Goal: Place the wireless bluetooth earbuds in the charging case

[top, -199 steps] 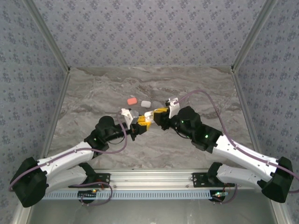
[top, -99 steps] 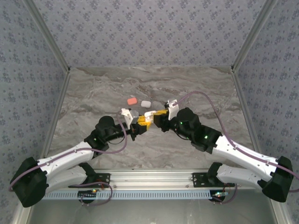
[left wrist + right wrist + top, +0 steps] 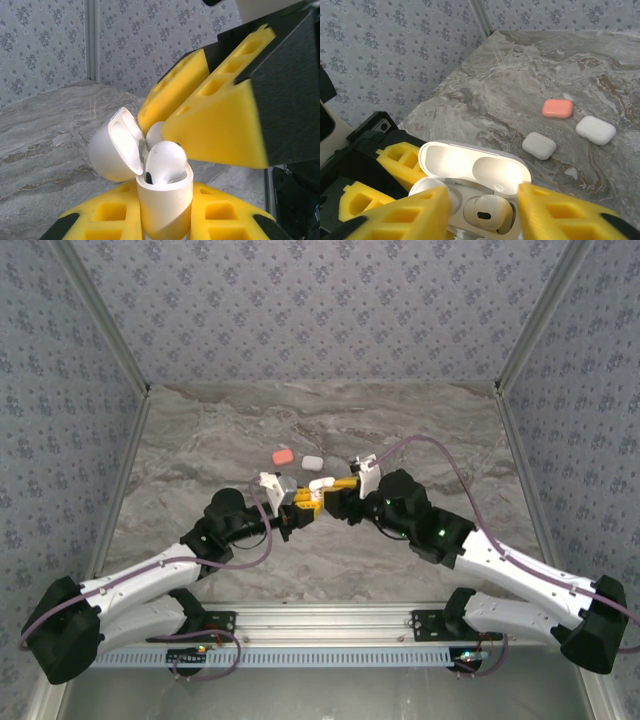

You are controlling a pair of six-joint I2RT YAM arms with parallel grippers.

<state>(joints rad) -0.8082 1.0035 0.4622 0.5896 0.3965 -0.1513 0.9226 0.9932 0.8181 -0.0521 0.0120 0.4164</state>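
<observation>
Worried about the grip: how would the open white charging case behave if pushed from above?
Probably rigid: the charging case looks hard-shelled. Its glossy rounded sides may slip or twist in the left gripper, which clamps its lower body. The open hinged lid would likely swing if knocked.

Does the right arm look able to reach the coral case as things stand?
Probably yes: the coral case lies on the bare tabletop beyond the right gripper, whose jaws stand open, with the open white charging case between their tips.
</observation>
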